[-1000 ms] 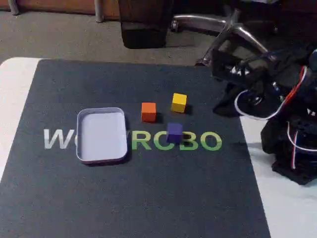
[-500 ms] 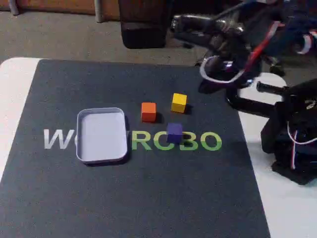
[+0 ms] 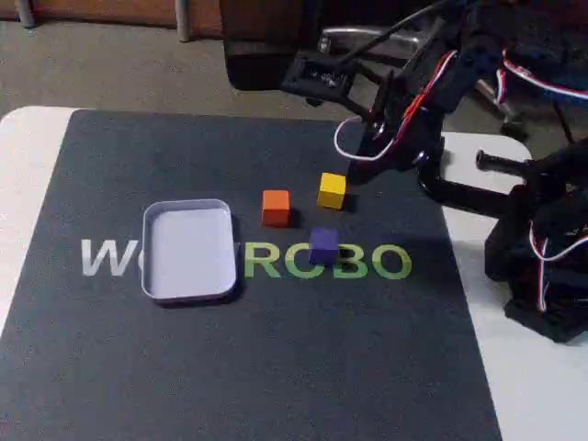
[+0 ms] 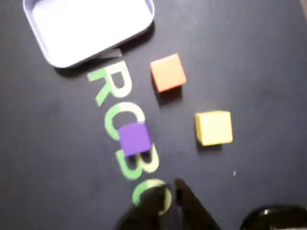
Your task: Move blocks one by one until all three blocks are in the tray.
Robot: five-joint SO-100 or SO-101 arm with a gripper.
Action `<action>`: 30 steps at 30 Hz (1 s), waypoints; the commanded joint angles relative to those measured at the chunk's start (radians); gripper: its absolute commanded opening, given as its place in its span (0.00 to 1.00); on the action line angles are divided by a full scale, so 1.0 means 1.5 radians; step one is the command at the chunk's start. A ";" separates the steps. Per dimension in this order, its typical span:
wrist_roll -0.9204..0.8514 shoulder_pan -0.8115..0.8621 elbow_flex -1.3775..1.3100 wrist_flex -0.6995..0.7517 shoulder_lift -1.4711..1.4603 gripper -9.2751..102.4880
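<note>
Black arm swung out over far mat w/ pincer [image 3: 308, 73], grip state unclear; blocks [image 3: 276, 207] untouched, tray [image 3: 187, 250] empty.

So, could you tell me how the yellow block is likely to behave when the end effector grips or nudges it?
The yellow block looks like a rigid, flat-faced cube, so it should probably slide rather than roll. Its matte faces likely grip well. Being small, it is probably light and may skid across the dark mat if nudged.
</note>
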 commanded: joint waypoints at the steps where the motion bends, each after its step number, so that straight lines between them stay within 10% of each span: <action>1: -0.024 0.001 0.014 -0.019 -0.002 0.14; 30: -0.148 0.000 0.089 -0.196 -0.157 0.31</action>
